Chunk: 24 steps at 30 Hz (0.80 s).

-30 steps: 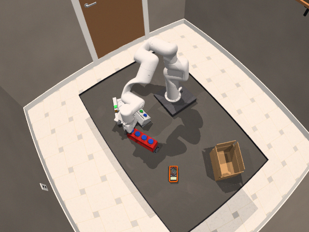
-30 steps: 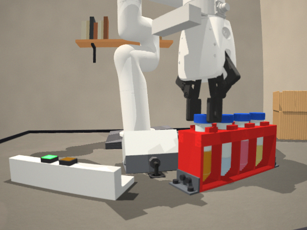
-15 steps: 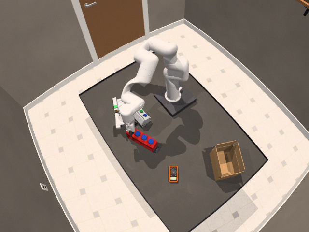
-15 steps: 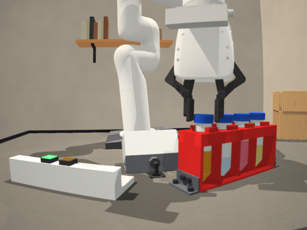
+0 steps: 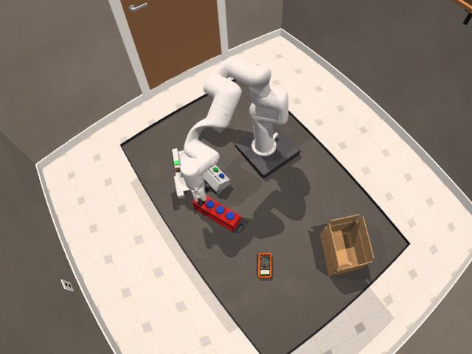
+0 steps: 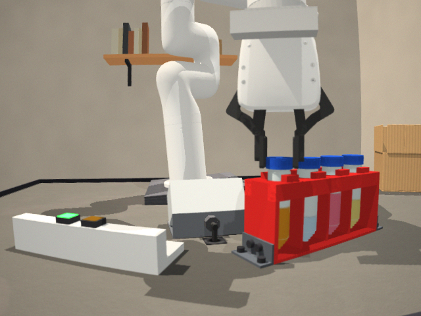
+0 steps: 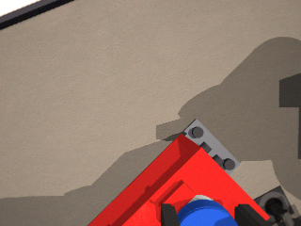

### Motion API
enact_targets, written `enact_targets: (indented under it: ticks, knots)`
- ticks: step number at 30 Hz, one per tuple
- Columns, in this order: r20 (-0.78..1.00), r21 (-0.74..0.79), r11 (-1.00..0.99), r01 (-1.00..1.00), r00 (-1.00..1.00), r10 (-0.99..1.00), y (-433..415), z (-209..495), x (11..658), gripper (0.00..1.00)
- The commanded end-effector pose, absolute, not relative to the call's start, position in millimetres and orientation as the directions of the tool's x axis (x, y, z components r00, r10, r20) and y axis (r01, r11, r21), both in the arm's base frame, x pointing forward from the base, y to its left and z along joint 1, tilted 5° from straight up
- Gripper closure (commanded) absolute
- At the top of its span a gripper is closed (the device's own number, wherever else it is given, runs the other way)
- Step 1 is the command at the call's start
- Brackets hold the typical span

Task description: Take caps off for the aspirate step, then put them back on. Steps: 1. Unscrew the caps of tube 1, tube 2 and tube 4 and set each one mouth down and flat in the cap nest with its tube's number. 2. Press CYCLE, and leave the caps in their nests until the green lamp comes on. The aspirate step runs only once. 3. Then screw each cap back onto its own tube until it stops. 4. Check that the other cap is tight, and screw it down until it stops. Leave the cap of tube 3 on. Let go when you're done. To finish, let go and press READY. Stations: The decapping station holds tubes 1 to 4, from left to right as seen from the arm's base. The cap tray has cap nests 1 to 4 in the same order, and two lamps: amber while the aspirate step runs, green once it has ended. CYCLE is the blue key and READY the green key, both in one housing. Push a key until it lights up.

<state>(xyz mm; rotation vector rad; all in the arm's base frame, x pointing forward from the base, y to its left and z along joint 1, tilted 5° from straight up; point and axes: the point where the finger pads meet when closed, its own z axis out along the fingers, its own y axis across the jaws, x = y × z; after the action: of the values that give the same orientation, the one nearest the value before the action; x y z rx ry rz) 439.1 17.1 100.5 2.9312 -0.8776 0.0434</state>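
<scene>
One blue cap (image 6: 278,162) between open fingers of end effector (image 6: 279,159), on end tube in red rack (image 6: 262,200).

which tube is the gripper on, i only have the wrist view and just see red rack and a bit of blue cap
Observer: The end tube nearest the cap tray; in the exterior view the gripper is open over that tube's blue cap.
Operator: are the other caps on
Observer: Yes, the other three tubes in the red rack each wear a blue cap, such as the far one.
Operator: lamps?
Observer: The green lamp on the tray is lit; the amber lamp beside it looks dark.
</scene>
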Motion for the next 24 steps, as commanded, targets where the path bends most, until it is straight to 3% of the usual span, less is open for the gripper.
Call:
enact_targets:
  ticks: [1,8,16,24]
  knots:
    - [0.053,0.066,-0.833,-0.549,0.836,-0.546,17.4,102.2,440.9,1.00]
    - [0.056,0.063,-0.805,-0.590,0.807,-0.587,17.4,102.2,440.9,1.00]
    - [0.077,0.036,-0.513,-0.858,0.514,-0.854,17.4,101.8,440.9,1.00]
    - [0.082,0.012,-0.240,-0.971,0.240,-0.967,17.3,101.5,440.9,1.00]
